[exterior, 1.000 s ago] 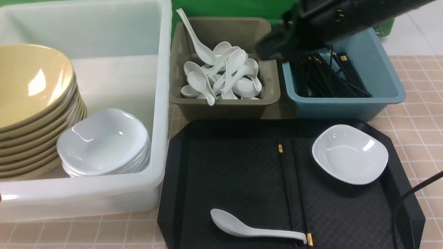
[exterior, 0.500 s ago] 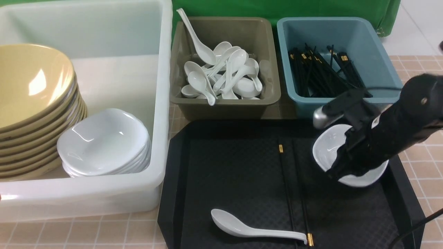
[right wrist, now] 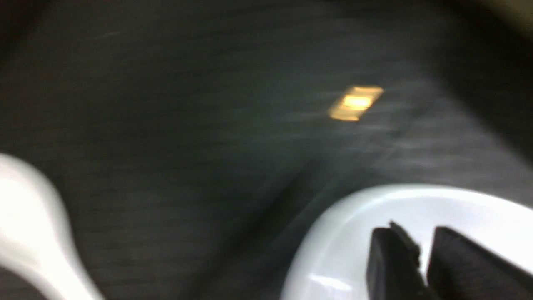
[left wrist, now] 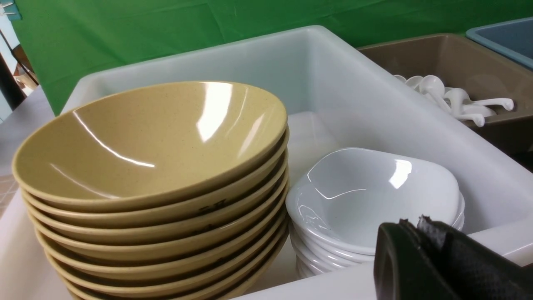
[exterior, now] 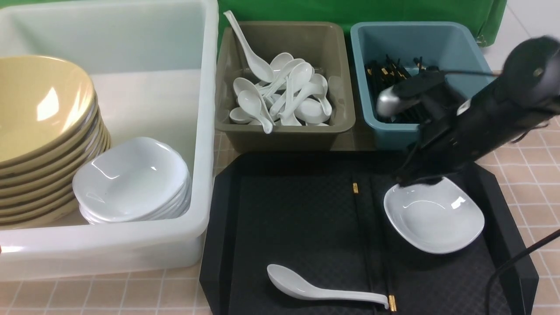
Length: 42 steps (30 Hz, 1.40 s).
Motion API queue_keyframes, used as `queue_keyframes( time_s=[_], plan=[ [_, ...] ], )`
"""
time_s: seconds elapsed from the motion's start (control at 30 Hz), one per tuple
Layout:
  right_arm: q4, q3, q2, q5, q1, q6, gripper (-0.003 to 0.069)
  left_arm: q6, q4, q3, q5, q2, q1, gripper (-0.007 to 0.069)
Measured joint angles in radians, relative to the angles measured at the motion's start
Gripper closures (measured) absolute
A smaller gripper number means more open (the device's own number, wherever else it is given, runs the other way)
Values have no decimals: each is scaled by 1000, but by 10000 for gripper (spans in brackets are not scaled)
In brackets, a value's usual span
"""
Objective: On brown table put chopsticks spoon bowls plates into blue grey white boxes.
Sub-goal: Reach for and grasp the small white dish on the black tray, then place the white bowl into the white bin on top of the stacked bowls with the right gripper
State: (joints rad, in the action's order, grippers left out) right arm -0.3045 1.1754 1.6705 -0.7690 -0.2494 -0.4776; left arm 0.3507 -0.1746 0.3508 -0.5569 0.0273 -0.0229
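A single white plate (exterior: 433, 218) lies on the right side of the black tray (exterior: 297, 205), upright and nearer the tray's far edge. The right hand (exterior: 415, 180) reaches down at a slant to the plate's far rim. In the blurred right wrist view its two dark fingers (right wrist: 391, 262) stand a little apart over the plate (right wrist: 354, 233), with white showing in the gap. They do not pinch the rim but only hover at it.

Just left of the plate a pair of chopsticks (exterior: 359, 227) lies lengthwise on the tray, one gold band at the far end and one at the near end. A spoon (exterior: 306, 291) lies across the tray's near edge, scoop to the left, its handle tip touching the near end of the chopsticks.

Behind the tray stand the grey box (exterior: 284, 133), filled with spoons (exterior: 284, 92), and beside it the blue box (exterior: 420, 26), holding a bundle of chopsticks (exterior: 389, 74). The right arm partly hides that bundle. To the left sits the white box (exterior: 131, 249), holding a tilted stack of yellow bowls (exterior: 39, 105) with stacked plates (exterior: 131, 179) just beside it.

All of this rests on the bench (exterior: 525, 175). The left hand (left wrist: 414, 227) hangs at the white box's near rim, fingers pressed together and holding nothing.
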Motion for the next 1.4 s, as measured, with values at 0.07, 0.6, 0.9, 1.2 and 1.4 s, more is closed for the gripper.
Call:
queue_keyframes(
  time_s=[0.07,0.6,0.9,1.2,1.4],
  plan=[
    [60,-4,3,2,62,45,384,0,0,0,0,0,0,617],
    [-61,-68,130,25,188,56,507,0,0,0,1,0,0,617],
    [-395,54,-148,-71,165,-146,584,0,1,0,1,0,0,617],
    [-1007,241,-24,129,-299,-656,584,0,1,0,1,0,0,617],
    [-1015,376,235,400,-491,-784,569,0,1,0,-1,0,0,617]
  ],
)
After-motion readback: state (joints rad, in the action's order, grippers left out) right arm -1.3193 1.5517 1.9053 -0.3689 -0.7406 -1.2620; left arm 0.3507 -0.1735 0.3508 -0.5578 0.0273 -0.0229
